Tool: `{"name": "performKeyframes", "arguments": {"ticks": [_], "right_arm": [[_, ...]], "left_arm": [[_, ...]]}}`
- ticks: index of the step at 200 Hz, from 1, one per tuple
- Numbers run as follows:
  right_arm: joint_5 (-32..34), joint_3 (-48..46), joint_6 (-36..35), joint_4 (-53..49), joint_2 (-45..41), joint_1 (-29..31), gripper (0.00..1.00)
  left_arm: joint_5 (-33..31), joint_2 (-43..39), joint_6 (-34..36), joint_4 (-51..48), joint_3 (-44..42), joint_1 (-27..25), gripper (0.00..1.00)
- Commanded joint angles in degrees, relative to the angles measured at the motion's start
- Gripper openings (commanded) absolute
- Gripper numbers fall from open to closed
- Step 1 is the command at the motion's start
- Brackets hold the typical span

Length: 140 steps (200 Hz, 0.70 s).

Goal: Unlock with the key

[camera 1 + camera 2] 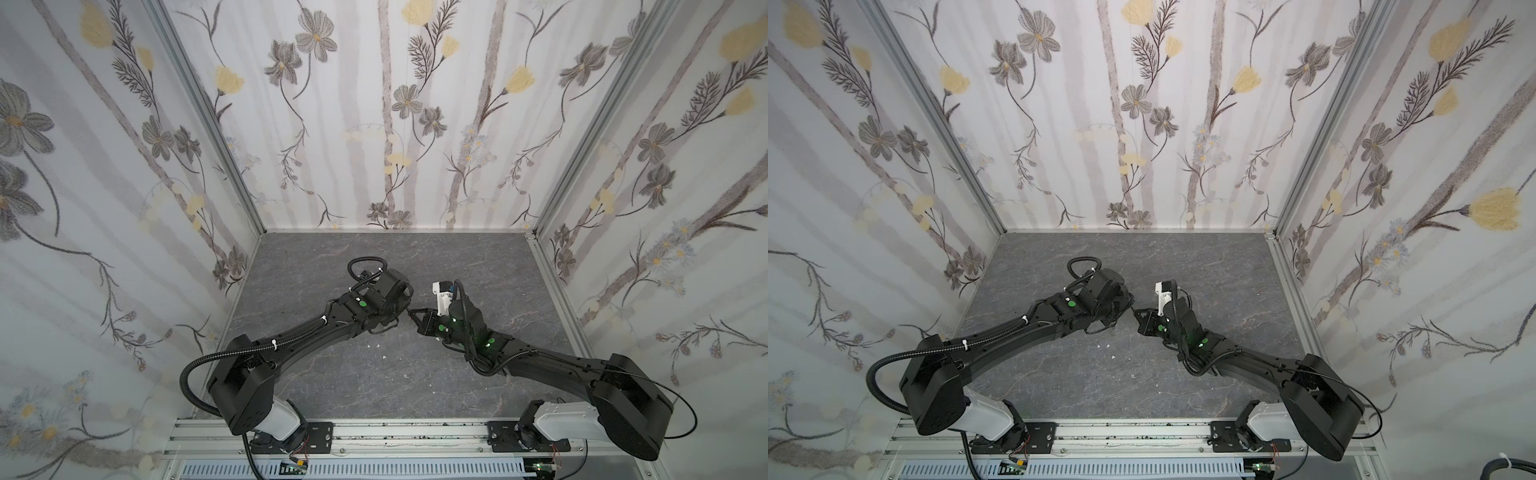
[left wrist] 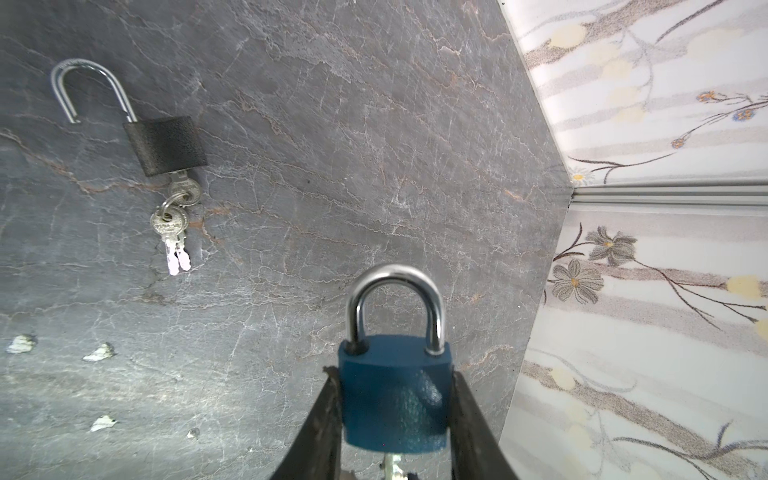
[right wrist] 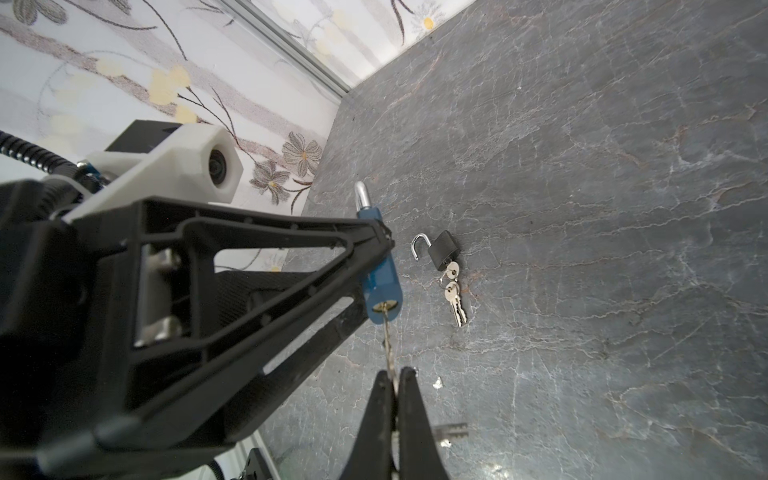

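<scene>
A blue padlock [image 2: 395, 395] with a steel shackle seated in its body is held off the table, my left gripper [image 2: 394, 372] shut on its two sides. In the right wrist view the padlock [image 3: 380, 282] shows its keyhole end, and a thin silver key [image 3: 388, 345] runs from the keyhole into my right gripper [image 3: 395, 376], which is shut on the key. In both top views the two grippers meet tip to tip at mid-table, right gripper [image 1: 412, 313] [image 1: 1136, 312] facing left. The padlock is hidden there.
A black padlock [image 2: 166, 145] [image 3: 444, 249] lies on the grey stone table [image 1: 478, 257] with its shackle swung open and a bunch of keys [image 2: 172, 224] [image 3: 455, 299] in it. Small white specks [image 2: 99, 352] dot the table. Flowered walls [image 1: 374, 124] close in three sides.
</scene>
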Motion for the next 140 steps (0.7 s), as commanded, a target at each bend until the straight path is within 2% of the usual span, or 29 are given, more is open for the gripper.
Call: {"name": "performKeyframes", "arguments": {"ticks": [1,53,82,99,127,140], "right_arm": [[-3.98,0.59,4.39,11.88,0.69,-0.96,0.00],[-6.67,-1.03,7.42,16.14,1.53,-2.39,0.00],[6.06,4.27,-4.59,0.76,-0.72,1.43,0.00],[11.52,6.32,-8.33,-4.33,-0.90,4.41,0.00],[16.33,7.15,-10.87,-6.61,-0.40,5.98,0.00],[15.84,7.26,-10.70,-6.70,-0.18,6.12,0.00]], "left_arm": [[8.15,-0.17,-0.07,1.30,0.09,-0.81,0.00],[8.04,-0.43,-0.07,1.39,-0.20,-0.83,0.00],[8.11,-0.49,-0.24,1.49,-0.17,-0.80,0.00],[8.13,-0.49,-0.30,1.58,-0.15,-0.79,0.00],[8.30,-0.41,-0.56,1.84,-0.08,-0.84,0.00],[8.30,-0.43,-0.61,1.81,-0.12,-0.80,0.00]]}}
